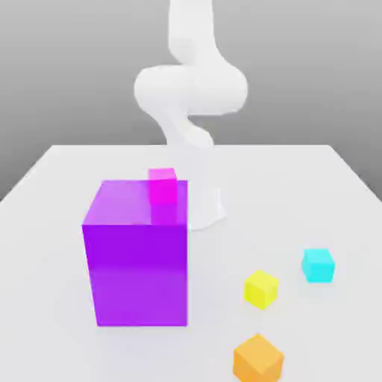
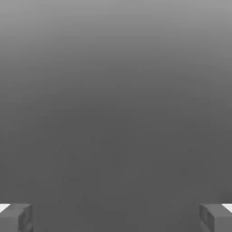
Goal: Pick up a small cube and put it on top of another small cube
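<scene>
The small orange cube (image 1: 257, 359) lies on the white table (image 1: 298, 186) at the near edge, toward the exterior view's right. A small yellow cube (image 1: 261, 289) sits just behind it and a small cyan cube (image 1: 318, 265) farther right. The white arm (image 1: 190, 89) rises at the back of the table, far from these cubes; its hand does not show in the exterior view. In the hand view my gripper (image 2: 116, 217) is open, with one finger (image 2: 16, 217) far from the other finger (image 2: 216, 217) and only plain grey between them. No cube appears in the hand view.
A big purple cube (image 1: 138, 254) stands left of centre, much taller than the small cubes. A small magenta cube (image 1: 163, 185) shows at its far top edge; whether it rests on the purple cube or behind it I cannot tell.
</scene>
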Motion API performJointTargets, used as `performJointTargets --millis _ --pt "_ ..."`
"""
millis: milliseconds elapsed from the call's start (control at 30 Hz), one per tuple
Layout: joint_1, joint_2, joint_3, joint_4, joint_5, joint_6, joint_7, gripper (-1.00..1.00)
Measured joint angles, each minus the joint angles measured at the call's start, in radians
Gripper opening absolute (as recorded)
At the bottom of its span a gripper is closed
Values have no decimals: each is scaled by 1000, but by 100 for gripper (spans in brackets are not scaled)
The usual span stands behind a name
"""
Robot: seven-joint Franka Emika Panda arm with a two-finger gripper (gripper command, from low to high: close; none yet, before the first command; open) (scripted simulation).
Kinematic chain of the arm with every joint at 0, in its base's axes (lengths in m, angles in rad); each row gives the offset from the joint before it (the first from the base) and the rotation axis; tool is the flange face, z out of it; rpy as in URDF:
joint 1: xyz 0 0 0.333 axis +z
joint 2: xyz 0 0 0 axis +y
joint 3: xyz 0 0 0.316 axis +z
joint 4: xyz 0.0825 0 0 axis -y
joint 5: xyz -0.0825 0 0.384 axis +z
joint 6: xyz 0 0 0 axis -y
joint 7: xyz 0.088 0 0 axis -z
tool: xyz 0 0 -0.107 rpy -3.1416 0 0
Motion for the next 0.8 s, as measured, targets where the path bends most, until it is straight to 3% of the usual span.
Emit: performJointTargets --millis 533,800 --pt "136 587 -14 -69 53 215 -293 0" --pt "174 875 5 -104 24 323 -399 0"
